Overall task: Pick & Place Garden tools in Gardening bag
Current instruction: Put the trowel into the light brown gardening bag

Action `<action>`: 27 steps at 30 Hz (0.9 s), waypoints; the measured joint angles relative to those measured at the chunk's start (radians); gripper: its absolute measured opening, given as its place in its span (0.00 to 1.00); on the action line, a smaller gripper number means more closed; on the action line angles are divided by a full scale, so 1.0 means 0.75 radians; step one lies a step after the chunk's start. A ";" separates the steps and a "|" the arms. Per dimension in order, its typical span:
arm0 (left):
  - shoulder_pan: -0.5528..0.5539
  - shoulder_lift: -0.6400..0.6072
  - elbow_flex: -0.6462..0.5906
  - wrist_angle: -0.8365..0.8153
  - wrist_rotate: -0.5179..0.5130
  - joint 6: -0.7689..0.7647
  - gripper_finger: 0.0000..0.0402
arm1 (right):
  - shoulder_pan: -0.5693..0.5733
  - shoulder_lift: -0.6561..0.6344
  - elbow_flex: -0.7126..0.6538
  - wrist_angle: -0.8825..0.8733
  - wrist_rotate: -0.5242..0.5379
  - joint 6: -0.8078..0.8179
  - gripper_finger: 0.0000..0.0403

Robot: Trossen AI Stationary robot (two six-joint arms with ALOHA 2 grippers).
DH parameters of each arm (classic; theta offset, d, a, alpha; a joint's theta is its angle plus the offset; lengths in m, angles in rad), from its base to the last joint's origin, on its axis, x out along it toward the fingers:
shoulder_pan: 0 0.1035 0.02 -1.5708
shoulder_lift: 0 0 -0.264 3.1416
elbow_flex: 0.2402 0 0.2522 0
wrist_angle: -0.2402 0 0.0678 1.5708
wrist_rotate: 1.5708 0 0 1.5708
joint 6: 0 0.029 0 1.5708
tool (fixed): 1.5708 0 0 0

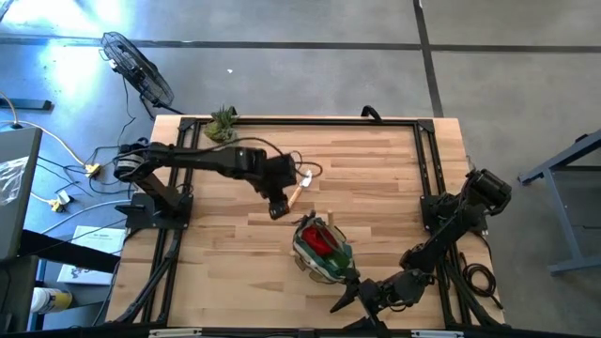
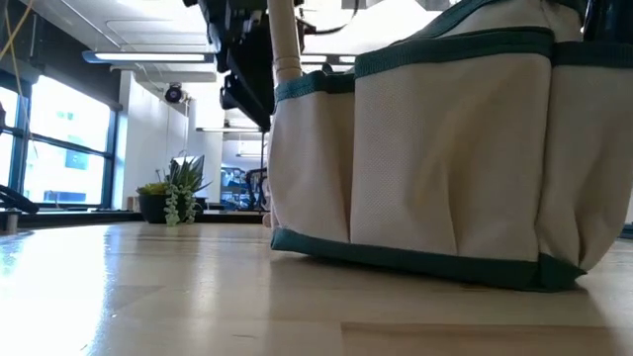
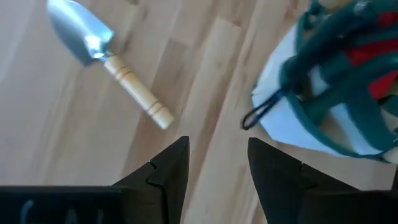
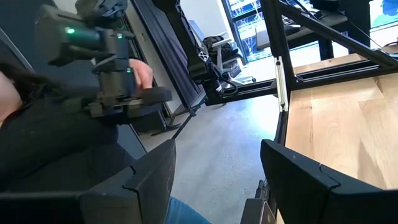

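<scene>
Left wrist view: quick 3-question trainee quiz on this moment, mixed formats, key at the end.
1. True or false: the trowel is gripped by the left claw.
2. The left claw's fingers are: A) open and empty, B) shut on a glove, C) shut on the bag handle.
3. Fill in: the red item lies inside the ____.

Key:
1. False; the trowel lies on the table, apart from the claw.
2. A.
3. Gardening bag.
</scene>
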 joint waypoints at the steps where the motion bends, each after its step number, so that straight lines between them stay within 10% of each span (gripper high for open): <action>1: -0.024 0.000 0.000 0.006 -0.024 -0.009 0.39 | 0.000 0.000 0.000 0.000 0.000 0.000 0.56; 18: -0.127 0.059 0.000 -0.086 -0.449 -0.283 0.39 | -0.018 -0.038 -0.001 0.452 -0.278 -0.378 0.56; 27: -0.155 0.213 -0.076 0.013 -0.336 -0.266 0.39 | -0.095 -0.113 -0.001 0.453 -0.246 -0.374 0.56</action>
